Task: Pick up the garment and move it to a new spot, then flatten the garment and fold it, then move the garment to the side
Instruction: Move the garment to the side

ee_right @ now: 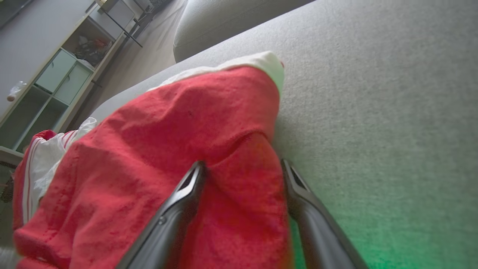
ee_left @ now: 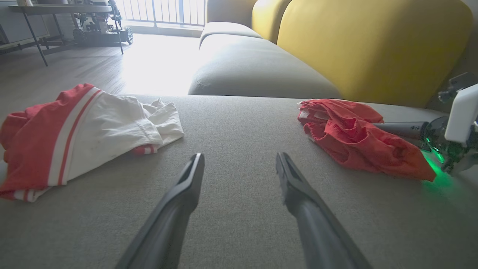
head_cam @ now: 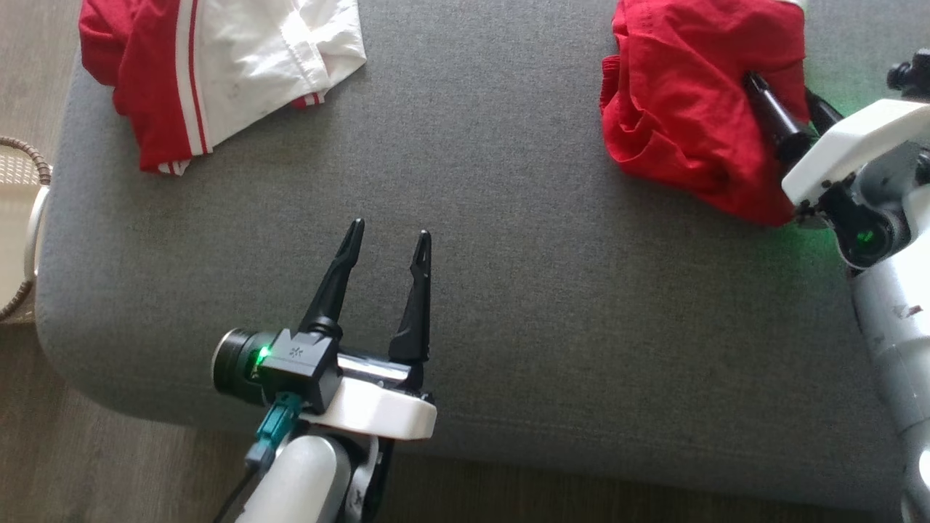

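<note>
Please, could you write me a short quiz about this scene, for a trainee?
1. True or false: the left pincer holds the white garment.
2. The right pincer is: A) shut flat, B) open around a fold of the red garment, C) far from any cloth.
3. How many garments lie on the sofa?
Key: 1 false; 2 B; 3 two.

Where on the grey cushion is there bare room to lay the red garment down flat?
Widest bare patch: the middle of the grey cushion, between the red and white garment far left and the red garment far right, ahead of the left gripper. Crowded: the far right, where the open right gripper straddles a fold of the red garment.
</note>
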You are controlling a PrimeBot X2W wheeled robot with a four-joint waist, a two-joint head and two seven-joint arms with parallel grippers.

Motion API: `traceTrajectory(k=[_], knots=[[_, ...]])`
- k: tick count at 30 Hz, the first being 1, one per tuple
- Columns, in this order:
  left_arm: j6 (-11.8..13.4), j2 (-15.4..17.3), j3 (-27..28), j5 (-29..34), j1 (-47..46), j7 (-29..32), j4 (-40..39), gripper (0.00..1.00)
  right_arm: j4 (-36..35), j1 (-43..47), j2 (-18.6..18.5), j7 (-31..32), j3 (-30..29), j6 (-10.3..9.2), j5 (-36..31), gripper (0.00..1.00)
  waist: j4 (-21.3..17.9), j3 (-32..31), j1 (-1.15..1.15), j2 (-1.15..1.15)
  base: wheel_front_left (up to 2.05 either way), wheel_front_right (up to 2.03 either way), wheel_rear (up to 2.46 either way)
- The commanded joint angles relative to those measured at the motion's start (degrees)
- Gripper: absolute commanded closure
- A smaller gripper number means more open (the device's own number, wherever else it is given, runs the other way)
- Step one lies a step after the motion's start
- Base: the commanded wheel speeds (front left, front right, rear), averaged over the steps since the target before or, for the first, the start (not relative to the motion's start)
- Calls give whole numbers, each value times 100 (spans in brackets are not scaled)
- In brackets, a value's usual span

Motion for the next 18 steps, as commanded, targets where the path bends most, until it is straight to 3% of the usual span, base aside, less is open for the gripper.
traceTrajectory(k=[1,2,3,4,5,11,18], knots=[[18,-1,105,-20,-152,-69,-165,0,-127,-36,-2,46,110,-1,62,21,-5,-7,-1,0,0,0,0],[22,-1,99,-22,-162,-69,-155,0,-135,-35,-13,46,155,-1,111,55,-12,-15,-1,0,0,0,0],[25,-1,98,-22,-169,-69,-146,0,-151,-27,-24,41,206,-1,155,75,-23,-28,-1,0,0,0,0],[28,-1,103,-19,-170,-69,-139,0,-162,-12,-33,32,254,-1,197,92,-39,-49,-1,0,0,0,0],[31,-1,112,-14,-165,-69,-133,0,-179,6,-45,15,309,-1,227,100,-59,-71,-1,0,0,0,0],[-13,-1,207,31,-101,-69,-137,0,-353,83,-133,-117,651,-1,332,100,-302,-175,-1,0,0,0,0],[-145,-1,345,190,-122,-69,-156,0,-495,-44,-315,-304,1026,-1,141,100,-938,-139,-1,0,0,0,0]])
